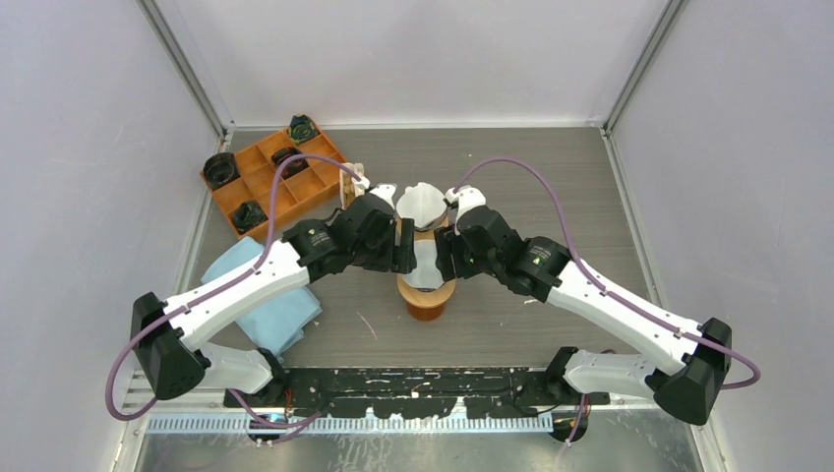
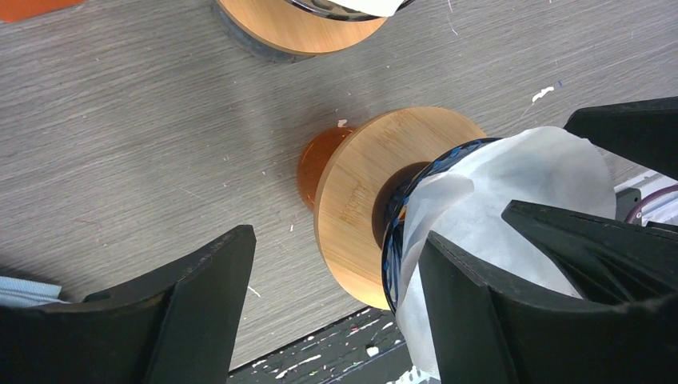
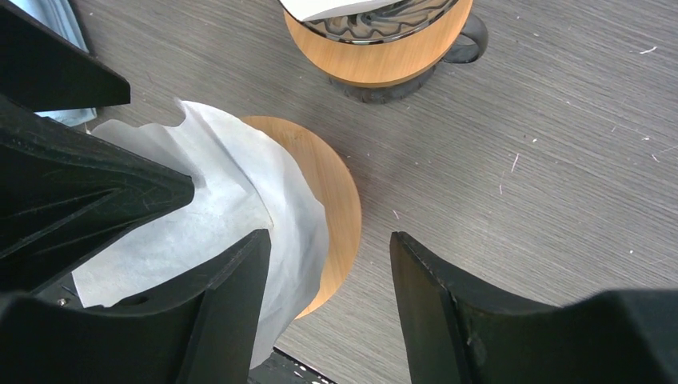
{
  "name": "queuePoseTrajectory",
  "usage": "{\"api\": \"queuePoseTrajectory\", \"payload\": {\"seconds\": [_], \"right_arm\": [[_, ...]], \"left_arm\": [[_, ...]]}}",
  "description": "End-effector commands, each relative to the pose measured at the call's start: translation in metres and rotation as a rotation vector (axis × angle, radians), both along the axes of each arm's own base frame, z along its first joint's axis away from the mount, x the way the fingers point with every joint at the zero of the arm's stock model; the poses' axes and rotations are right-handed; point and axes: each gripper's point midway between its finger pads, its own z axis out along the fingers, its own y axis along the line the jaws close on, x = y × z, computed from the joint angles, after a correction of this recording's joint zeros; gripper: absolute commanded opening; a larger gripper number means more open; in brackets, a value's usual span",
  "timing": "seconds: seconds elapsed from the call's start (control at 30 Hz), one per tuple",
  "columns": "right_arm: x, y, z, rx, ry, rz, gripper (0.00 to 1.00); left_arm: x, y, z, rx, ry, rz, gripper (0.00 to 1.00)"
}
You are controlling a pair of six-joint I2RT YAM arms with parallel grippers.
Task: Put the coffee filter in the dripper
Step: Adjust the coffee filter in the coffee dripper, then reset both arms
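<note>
A white paper coffee filter (image 1: pixel 426 261) sits opened in the dripper (image 1: pixel 427 293), a dark cone in a round wooden collar on an orange cup. My left gripper (image 1: pixel 404 248) is open at its left side and my right gripper (image 1: pixel 446 254) is open at its right side. In the left wrist view the filter (image 2: pixel 528 168) wraps round my right finger (image 2: pixel 480 312) above the wooden collar (image 2: pixel 360 192). In the right wrist view the filter (image 3: pixel 216 184) lies against my left finger (image 3: pixel 228 312) over the collar (image 3: pixel 336 200). Neither gripper pinches the filter.
A second dripper (image 1: pixel 421 202) with a filter stands just behind, on a dark mug (image 3: pixel 468 40). An orange divided tray (image 1: pixel 295 197) with several dark items is at the back left. A blue cloth (image 1: pixel 290 315) lies at the left under my left arm.
</note>
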Motion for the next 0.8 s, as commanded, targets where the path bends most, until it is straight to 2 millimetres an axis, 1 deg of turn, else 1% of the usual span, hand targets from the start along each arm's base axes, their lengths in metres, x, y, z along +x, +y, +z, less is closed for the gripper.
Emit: {"api": "queuePoseTrajectory", "payload": {"seconds": [0.0, 0.1, 0.17, 0.2, 0.23, 0.3, 0.33, 0.43, 0.53, 0.57, 0.67, 0.77], "right_arm": [[0.004, 0.011, 0.028, 0.085, -0.056, 0.029, 0.64], [0.004, 0.012, 0.034, 0.102, -0.070, 0.035, 0.66], [0.005, 0.013, 0.038, 0.109, -0.080, 0.038, 0.69], [0.005, 0.014, 0.040, 0.115, -0.088, 0.039, 0.73], [0.006, 0.014, 0.044, 0.121, -0.096, 0.041, 0.76], [0.008, 0.015, 0.049, 0.130, -0.111, 0.039, 0.81], [0.008, 0.015, 0.051, 0.135, -0.118, 0.039, 0.83], [0.011, 0.014, 0.061, 0.145, -0.151, 0.033, 0.90], [0.018, 0.005, 0.075, 0.140, -0.209, 0.000, 0.98], [0.020, 0.003, 0.081, 0.139, -0.227, -0.007, 1.00], [0.028, -0.009, 0.094, 0.126, -0.282, -0.038, 1.00], [0.040, -0.031, 0.103, 0.096, -0.333, -0.105, 1.00]], "left_arm": [[0.003, -0.009, 0.035, -0.095, -0.059, -0.019, 0.77], [0.003, -0.010, 0.040, -0.108, -0.078, -0.037, 0.79], [0.004, -0.011, 0.042, -0.109, -0.089, -0.045, 0.80], [0.003, -0.010, 0.053, -0.135, -0.112, -0.051, 0.81], [0.003, -0.010, 0.060, -0.152, -0.132, -0.058, 0.83], [0.003, -0.011, 0.070, -0.173, -0.158, -0.072, 0.86], [0.002, -0.011, 0.074, -0.180, -0.171, -0.079, 0.90], [0.004, -0.006, 0.086, -0.193, -0.212, -0.083, 0.96], [0.011, 0.007, 0.099, -0.191, -0.264, -0.064, 1.00], [0.014, 0.012, 0.102, -0.189, -0.277, -0.050, 0.99], [0.024, 0.031, 0.111, -0.191, -0.309, -0.003, 0.99], [0.036, 0.056, 0.115, -0.180, -0.333, 0.063, 0.99]]}}
